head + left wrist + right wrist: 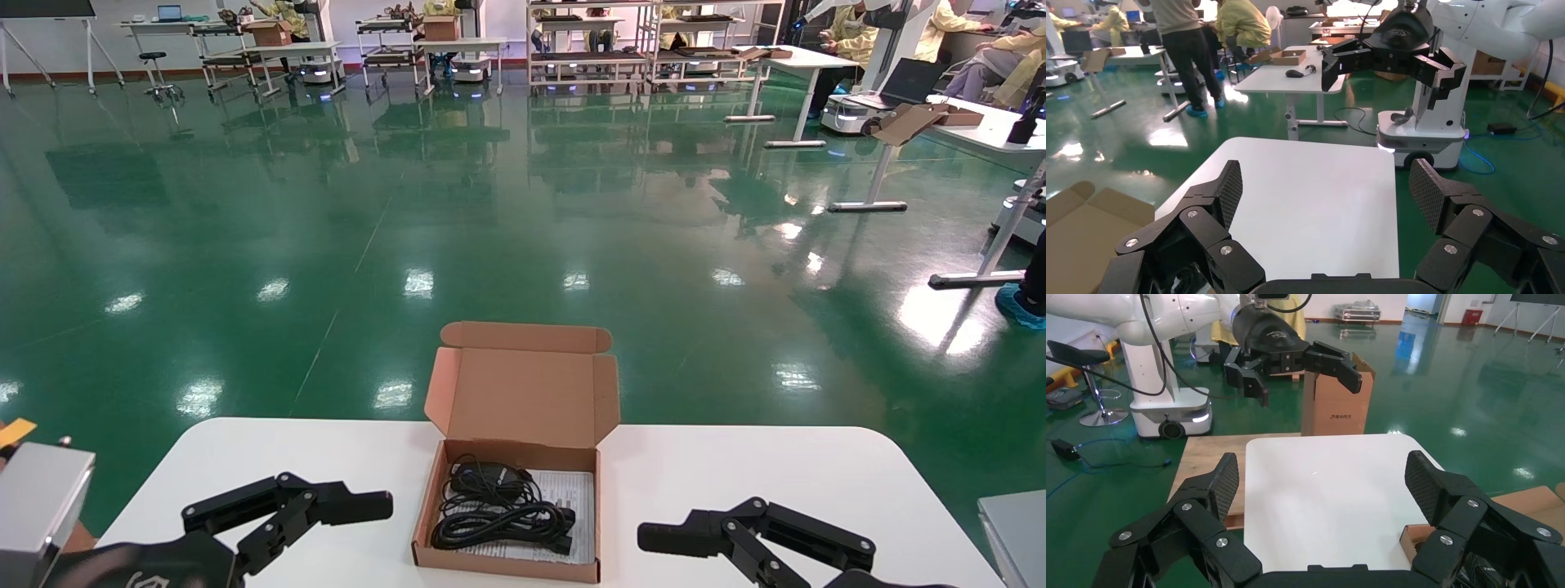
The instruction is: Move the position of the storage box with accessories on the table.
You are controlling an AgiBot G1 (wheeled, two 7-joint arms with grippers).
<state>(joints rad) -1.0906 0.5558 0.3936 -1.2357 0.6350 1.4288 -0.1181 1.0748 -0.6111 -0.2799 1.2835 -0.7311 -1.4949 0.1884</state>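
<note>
The storage box (507,567) of brown cardboard sits at the middle of the white table (245,465) near its far edge, its lid standing open. Inside lie the accessories: coiled black cables (498,516), a small adapter (482,473) and a white printed sheet (574,490). My left gripper (347,506) hovers open just left of the box, pointing level to the right. My right gripper (682,536) hovers open just right of it. The left wrist view shows my left gripper (1327,187) open over bare table, with the box lid (1083,226) beside it. Between the open fingers of my right gripper (1321,478) is only table, and a box corner (1418,536) shows by one finger.
A grey metal unit (41,506) stands off the table's left front and a grey edge (1017,523) off its right. A wooden surface (1208,459) and an upright carton (1337,407) lie past the table's left end. Green floor surrounds the table.
</note>
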